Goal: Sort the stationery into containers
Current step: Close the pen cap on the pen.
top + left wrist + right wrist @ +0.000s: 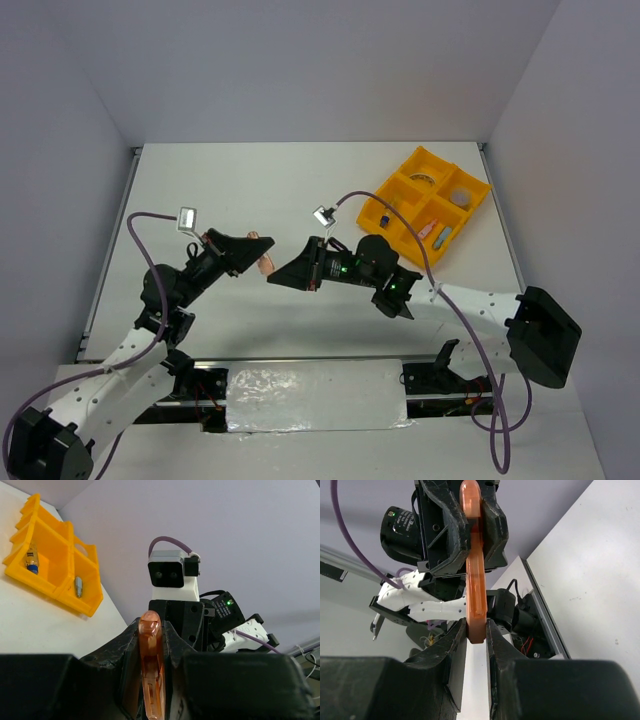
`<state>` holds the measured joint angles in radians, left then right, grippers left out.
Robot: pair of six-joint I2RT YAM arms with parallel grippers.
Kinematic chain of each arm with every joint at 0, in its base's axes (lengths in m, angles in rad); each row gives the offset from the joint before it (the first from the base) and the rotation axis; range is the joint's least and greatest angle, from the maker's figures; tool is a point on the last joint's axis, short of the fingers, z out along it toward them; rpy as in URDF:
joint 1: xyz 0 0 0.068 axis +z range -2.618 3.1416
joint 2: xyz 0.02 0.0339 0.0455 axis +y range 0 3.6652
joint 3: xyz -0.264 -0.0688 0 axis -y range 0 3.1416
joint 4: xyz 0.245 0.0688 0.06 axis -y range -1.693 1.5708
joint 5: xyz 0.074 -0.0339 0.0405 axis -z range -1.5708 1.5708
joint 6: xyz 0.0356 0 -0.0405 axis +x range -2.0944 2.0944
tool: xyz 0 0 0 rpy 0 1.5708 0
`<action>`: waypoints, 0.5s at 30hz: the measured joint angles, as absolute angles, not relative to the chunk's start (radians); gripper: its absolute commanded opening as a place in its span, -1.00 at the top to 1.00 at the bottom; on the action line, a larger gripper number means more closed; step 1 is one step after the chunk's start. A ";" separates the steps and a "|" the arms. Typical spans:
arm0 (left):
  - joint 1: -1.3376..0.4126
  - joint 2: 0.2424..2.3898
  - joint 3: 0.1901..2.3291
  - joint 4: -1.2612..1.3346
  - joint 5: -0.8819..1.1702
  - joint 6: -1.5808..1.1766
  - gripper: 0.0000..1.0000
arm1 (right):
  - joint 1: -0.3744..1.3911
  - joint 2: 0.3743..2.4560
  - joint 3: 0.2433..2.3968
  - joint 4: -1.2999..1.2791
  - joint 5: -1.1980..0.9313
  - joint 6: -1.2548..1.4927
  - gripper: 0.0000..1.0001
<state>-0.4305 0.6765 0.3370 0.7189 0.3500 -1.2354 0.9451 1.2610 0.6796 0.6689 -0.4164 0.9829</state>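
Orange stick mid-air over tabletop, pinched at opposite ends by left end effector & right end effector. Far right, yellow tray, 4 compartments: clear-blue pen pc; pink + blue sticks together; tape ring; grey-white round pc.

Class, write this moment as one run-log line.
left tool: shut on stick | right tool: shut on stick | stick: orange, above table, between both tools | tray: far right
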 measured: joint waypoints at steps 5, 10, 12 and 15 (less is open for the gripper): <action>-0.424 0.665 0.332 0.719 0.340 -1.230 0.67 | 0.947 1.293 0.703 0.675 -0.420 0.978 1.00; -0.413 0.630 0.325 0.713 0.297 -1.208 0.64 | 0.957 1.341 0.786 0.628 -0.431 0.952 1.00; -0.410 0.609 0.325 0.703 0.278 -1.190 0.64 | 0.960 1.349 0.823 0.588 -0.435 0.931 1.00; -0.408 0.579 0.325 0.704 0.252 -1.168 0.65 | 0.963 1.363 0.898 0.498 -0.451 0.888 1.00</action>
<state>-0.4076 0.5793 0.3252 0.7036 0.2523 -1.1675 0.9627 1.3628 0.8982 0.4976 -0.4507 0.8883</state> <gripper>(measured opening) 0.297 0.245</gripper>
